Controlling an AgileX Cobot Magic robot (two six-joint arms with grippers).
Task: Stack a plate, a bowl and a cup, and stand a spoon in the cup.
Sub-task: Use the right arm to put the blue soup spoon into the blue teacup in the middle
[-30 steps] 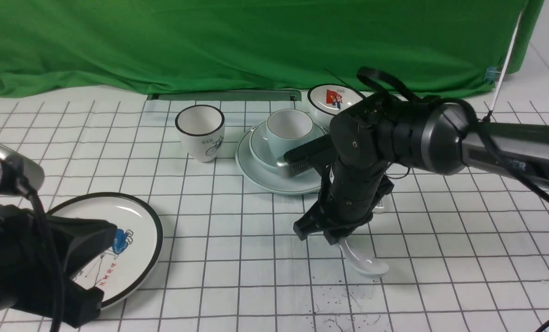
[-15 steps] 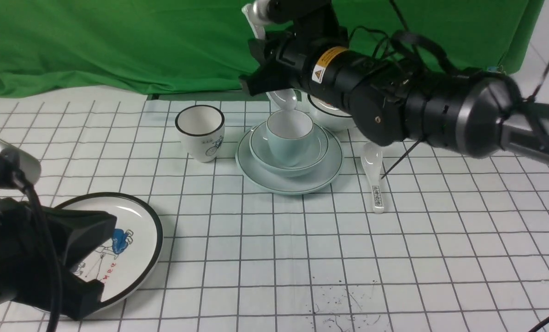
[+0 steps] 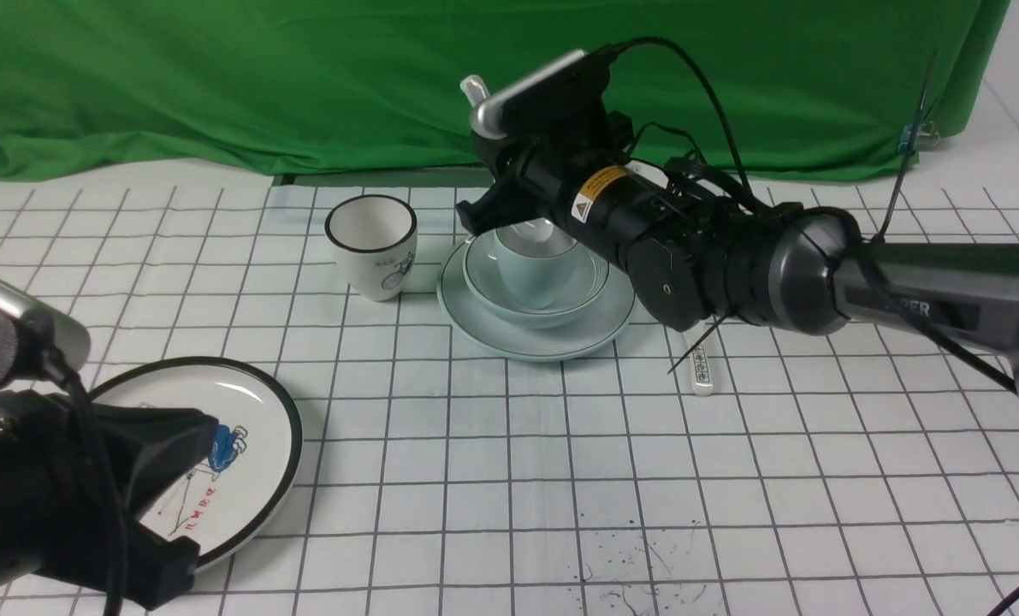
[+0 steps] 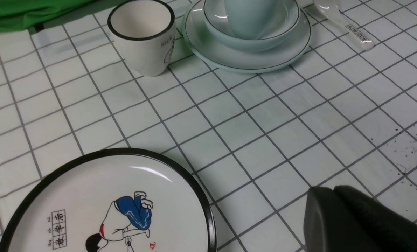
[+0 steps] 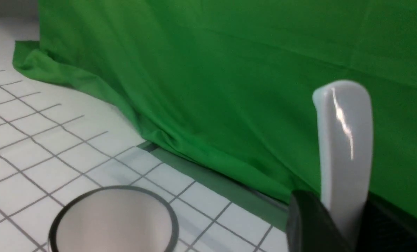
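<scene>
The pale blue-green plate (image 3: 475,321) lies at the table's back middle, with the bowl (image 3: 488,287) on it and the cup (image 3: 536,278) standing in the bowl. My right gripper (image 3: 502,205) hangs just over the cup, shut on the pale glossy spoon (image 3: 473,88), which stands nearly upright. Its handle (image 5: 343,140) rises between the jaws of that gripper (image 5: 345,213), and its lower end dips toward the cup's mouth, mostly hidden by the arm. My left gripper (image 4: 334,190) is shut with nothing in it, held up at the front left.
A white black-rimmed cup (image 3: 372,244) stands left of the stack. A white cartoon plate (image 3: 218,398) lies at the front left, beside my left arm. A white spoon with writing (image 3: 702,370) lies right of the stack. Green cloth (image 3: 304,77) closes off the back.
My right gripper lifted the spoon from the table's front middle, carried it back above the cup and has come down lower over it. The left arm has hardly moved.
</scene>
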